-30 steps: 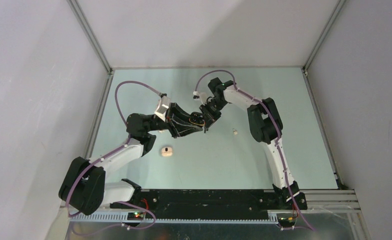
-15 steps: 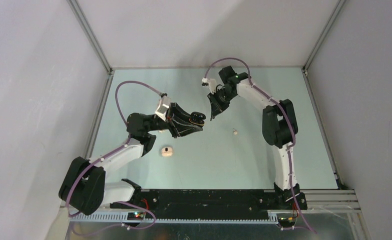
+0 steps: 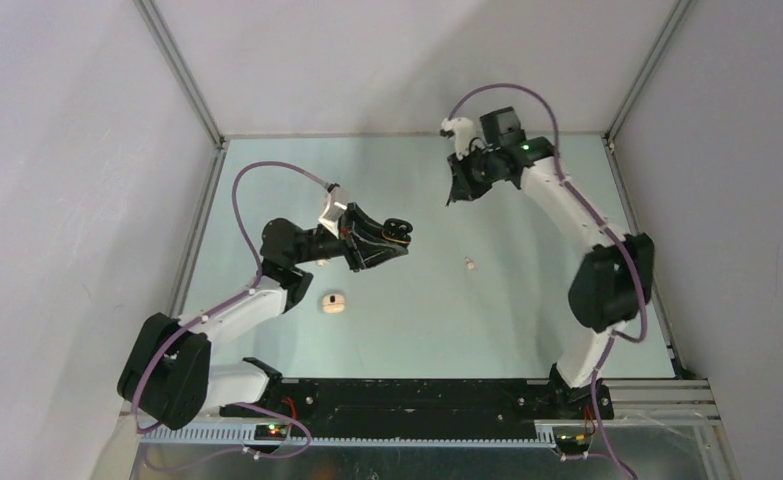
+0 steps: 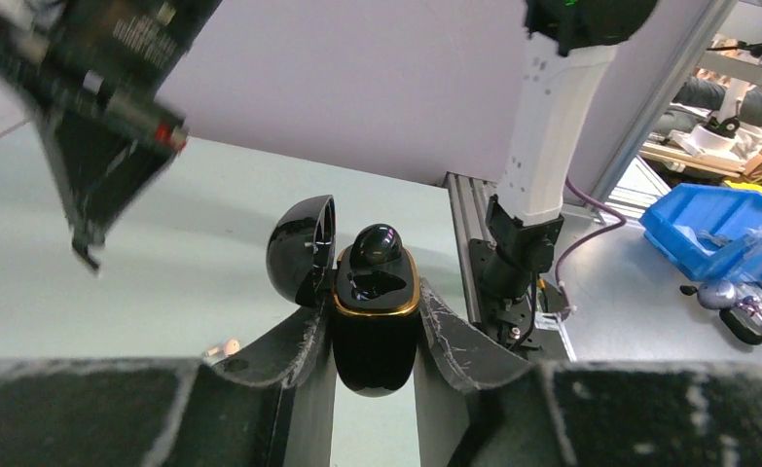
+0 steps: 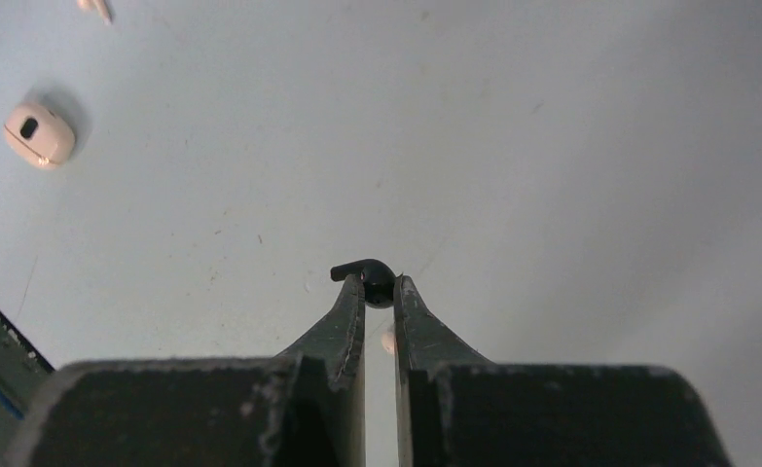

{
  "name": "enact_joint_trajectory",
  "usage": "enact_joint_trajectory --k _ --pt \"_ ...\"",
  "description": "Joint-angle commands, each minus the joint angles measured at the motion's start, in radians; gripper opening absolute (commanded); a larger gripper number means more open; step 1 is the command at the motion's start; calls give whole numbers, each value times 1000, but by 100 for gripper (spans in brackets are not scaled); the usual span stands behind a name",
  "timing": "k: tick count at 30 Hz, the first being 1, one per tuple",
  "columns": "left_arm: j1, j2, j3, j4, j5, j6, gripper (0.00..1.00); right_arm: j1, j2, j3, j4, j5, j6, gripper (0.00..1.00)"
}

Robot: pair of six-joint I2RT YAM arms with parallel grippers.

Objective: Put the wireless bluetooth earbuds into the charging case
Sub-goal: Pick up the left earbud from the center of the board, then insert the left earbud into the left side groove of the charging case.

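My left gripper is shut on a glossy black charging case with a gold rim and holds it above the table. Its lid is open, and one black earbud sits in it. My right gripper is at the far side, apart from the left. It is shut on a second black earbud at its fingertips. A small beige case with a dark spot lies on the table and also shows in the right wrist view. A cream-white earbud lies on the table.
The green table is walled by grey panels with aluminium posts. A small cream piece lies on the table beside the left fingers. Another pale piece shows at the top edge of the right wrist view.
My right gripper, with the black earbud, has drawn back from the left gripper toward the far right. The left gripper has kept the open black case and shifted slightly.
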Motion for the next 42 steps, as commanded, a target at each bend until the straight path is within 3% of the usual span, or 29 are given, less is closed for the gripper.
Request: enact_joint_trajectory --k 1,11,21,31,42 --pt "-8 0 34 -29 -50 53 3 -16 -172 -11 72 64 20 4" --pt "-10 11 39 -71 -90 77 3 10 -411 -45 113 130 35 5" --pt "-11 11 42 -124 -104 120 2 273 -610 -160 232 364 -62 9" --pt "-11 14 49 -124 -75 118 2 485 -502 -92 190 403 -71 7" --pt "-11 3 43 -128 -67 133 2 530 -405 -4 127 325 -15 5"
